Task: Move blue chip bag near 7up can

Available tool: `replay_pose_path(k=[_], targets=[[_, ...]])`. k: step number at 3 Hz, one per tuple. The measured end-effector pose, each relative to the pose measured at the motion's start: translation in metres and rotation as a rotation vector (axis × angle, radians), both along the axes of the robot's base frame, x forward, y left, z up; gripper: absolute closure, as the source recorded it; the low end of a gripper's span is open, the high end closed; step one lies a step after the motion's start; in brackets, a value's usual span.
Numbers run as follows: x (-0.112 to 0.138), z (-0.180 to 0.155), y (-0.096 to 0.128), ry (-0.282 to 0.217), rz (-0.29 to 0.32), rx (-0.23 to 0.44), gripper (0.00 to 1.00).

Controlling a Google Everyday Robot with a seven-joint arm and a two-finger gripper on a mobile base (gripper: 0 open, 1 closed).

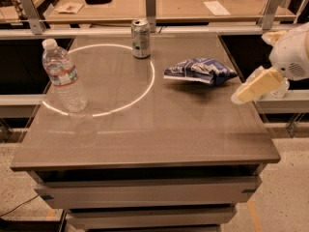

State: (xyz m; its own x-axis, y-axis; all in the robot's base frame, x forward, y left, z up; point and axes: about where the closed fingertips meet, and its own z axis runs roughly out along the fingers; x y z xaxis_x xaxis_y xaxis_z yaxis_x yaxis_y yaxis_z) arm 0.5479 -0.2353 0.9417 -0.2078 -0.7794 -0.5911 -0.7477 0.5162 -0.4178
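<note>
The blue chip bag (199, 70) lies flat on the right part of the brown table (145, 129), dark blue with white markings. The 7up can (140, 38) stands upright at the table's far middle, left of and behind the bag, about a bag's length away. My gripper (240, 96) comes in from the right edge of the view on a white arm, with cream-coloured fingers (258, 85) pointing down-left. It hangs just right of the bag, over the table's right edge, and holds nothing that I can see.
A clear water bottle (64, 78) with a white cap stands at the table's left. A white ring of light (145, 88) lies on the tabletop. Another table (183, 6) with papers stands behind, with metal posts (151, 4) along its front.
</note>
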Motion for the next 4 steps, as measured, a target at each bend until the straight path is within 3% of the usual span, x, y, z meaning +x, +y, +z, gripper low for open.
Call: replay_pose_path(k=[2, 4], targets=[[0.03, -0.03, -0.004, -0.058, 0.013, -0.1, 0.0], [0.04, -0.029, 0.0, -0.189, -0.01, -0.179, 0.0]])
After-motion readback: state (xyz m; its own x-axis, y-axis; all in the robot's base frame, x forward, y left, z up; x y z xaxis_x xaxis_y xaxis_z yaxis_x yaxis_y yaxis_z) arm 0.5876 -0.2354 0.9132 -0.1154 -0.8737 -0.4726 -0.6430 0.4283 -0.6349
